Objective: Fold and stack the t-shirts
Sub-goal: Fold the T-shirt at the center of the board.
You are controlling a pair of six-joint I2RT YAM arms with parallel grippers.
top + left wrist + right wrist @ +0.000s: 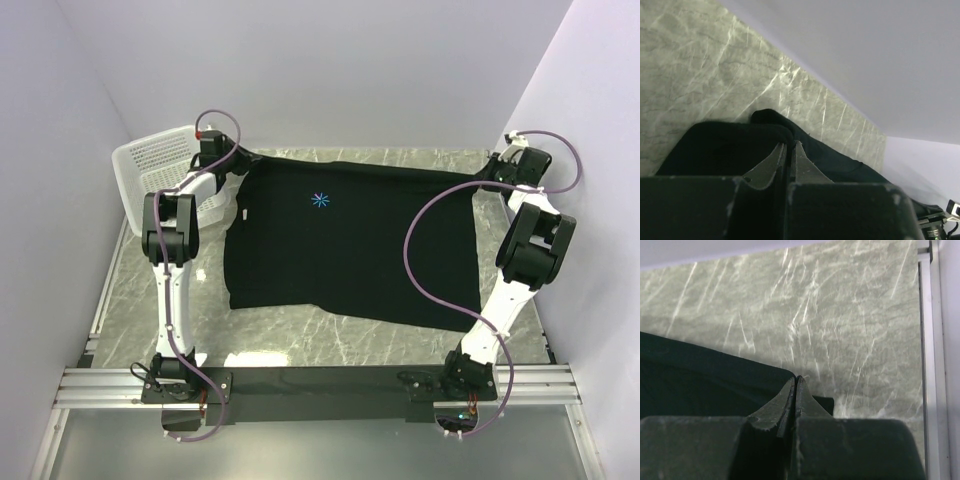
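Observation:
One black t-shirt (pixel 345 245) with a small light-blue starburst (pixel 320 200) lies spread across the marble table, its far edge stretched taut between both grippers. My left gripper (pixel 233 168) is at the shirt's far left corner, and in the left wrist view it (pixel 789 144) is shut with a roll of black t-shirt fabric (pixel 720 145) pinched at the tips. My right gripper (pixel 493 172) is at the far right corner. In the right wrist view it (pixel 796 379) is shut on the edge of the t-shirt (pixel 700 375), and cloth shows on both sides of the fingers.
A white mesh basket (pixel 150 165) leans at the far left corner, just behind my left arm. Walls enclose the table at the back and on both sides. A metal rail (pixel 926 340) runs along the table's right edge.

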